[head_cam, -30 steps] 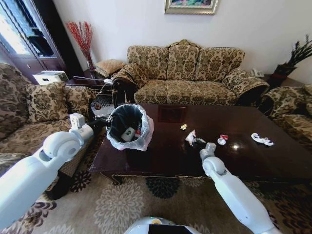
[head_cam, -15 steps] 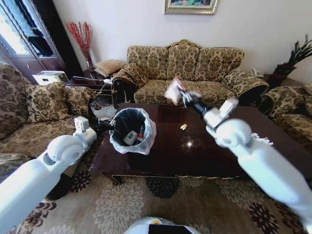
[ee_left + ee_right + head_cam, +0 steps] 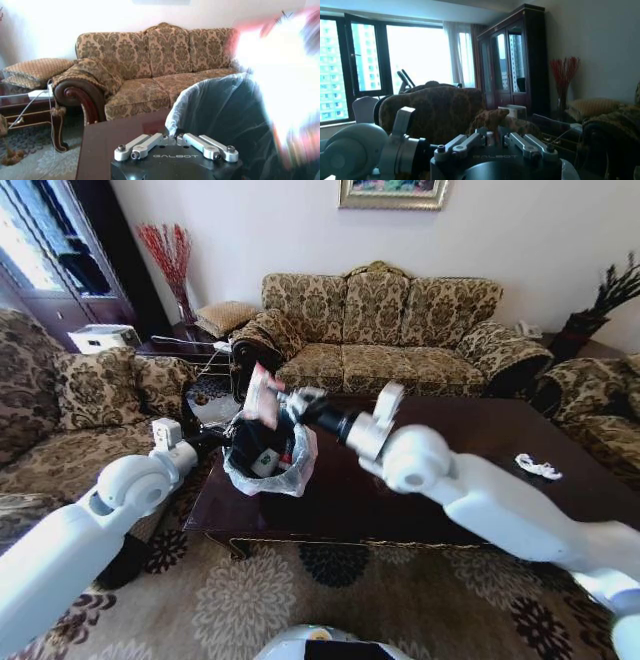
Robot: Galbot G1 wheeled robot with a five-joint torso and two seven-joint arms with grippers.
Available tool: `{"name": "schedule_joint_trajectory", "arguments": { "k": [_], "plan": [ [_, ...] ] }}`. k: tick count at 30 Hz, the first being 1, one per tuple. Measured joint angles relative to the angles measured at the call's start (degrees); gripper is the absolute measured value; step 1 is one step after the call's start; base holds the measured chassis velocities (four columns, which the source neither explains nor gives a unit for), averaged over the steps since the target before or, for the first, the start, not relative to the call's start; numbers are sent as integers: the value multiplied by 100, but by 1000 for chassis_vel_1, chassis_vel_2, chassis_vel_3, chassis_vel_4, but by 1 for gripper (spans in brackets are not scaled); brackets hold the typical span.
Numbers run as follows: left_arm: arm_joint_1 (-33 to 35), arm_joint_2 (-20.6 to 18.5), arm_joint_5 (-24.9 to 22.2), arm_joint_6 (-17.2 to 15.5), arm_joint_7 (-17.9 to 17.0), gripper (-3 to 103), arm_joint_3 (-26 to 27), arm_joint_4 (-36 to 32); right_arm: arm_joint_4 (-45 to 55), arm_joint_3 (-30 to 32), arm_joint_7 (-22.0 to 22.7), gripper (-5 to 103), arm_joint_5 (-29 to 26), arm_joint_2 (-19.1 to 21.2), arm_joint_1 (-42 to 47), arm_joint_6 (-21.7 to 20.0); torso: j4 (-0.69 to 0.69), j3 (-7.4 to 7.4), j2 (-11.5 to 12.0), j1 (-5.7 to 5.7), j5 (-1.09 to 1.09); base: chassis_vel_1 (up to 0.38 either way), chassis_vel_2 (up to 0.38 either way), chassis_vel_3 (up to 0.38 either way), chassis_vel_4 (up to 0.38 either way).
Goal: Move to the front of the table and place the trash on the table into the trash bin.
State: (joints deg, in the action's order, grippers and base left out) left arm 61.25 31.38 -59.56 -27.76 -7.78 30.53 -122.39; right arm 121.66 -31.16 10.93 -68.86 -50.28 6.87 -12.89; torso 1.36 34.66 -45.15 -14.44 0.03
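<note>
While right tool (image 3: pixel 283 399) grips red-white wrapper (image 3: pixel 262 394) above bag-lined black trash bin (image 3: pixel 268 450), left tool (image 3: pixel 215 434) clamps its rim.

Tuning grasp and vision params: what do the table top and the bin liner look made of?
Table: looks like dark brown wood with a glossy finish that mirrors the room's light. Bin liner: thin whitish see-through plastic film, crinkled and bunched over the rim; the inside looks dark.

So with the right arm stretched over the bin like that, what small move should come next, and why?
Probably open the right gripper. It holds a red-and-white wrapper right above the mouth of the trash bin, whose bagged rim the left gripper grips on the table, so the piece should drop straight inside.
</note>
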Motion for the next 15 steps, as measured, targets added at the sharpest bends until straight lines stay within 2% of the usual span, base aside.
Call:
{"name": "schedule_joint_trajectory", "arguments": {
  "k": [1,4,6,7,8,10,12,14,15],
  "plan": [
    [-10,5,0,-1,-2,3,0,0,-67,-31,22,18,41,-67,-24,0,1,0,0,0,0,0,0,0,0],
    [-36,6,-2,-2,-4,3,1,3,-175,-43,31,24,61,-158,-107,-2,3,0,0,0,-2,0,0,0,0],
    [-48,9,-7,-3,-4,3,19,4,-270,-33,68,34,63,-237,-206,-3,2,0,0,0,-3,0,0,0,0],
    [-48,9,-7,-3,-4,3,19,4,-270,-33,68,34,63,-237,-206,-3,2,0,0,0,-3,0,0,0,0],
    [-49,11,-8,-3,-5,3,29,6,-292,8,120,40,62,-263,-223,-4,2,0,0,0,-2,0,0,0,0],
    [-44,27,-11,-3,-11,3,68,21,-362,325,554,51,43,-304,-194,-4,3,0,0,0,-2,0,0,0,0],
    [-38,35,-11,-3,-20,3,88,25,-410,505,713,51,43,-283,-134,-17,3,0,0,0,-2,0,0,0,0],
    [-28,55,-11,-3,-44,3,139,28,-570,877,964,61,165,-118,62,-52,5,0,0,0,-2,0,0,0,0],
    [-16,74,-11,32,-65,3,190,35,-776,1165,1078,67,415,122,354,-64,2,-1,0,0,-2,0,0,0,0]
  ]
}}
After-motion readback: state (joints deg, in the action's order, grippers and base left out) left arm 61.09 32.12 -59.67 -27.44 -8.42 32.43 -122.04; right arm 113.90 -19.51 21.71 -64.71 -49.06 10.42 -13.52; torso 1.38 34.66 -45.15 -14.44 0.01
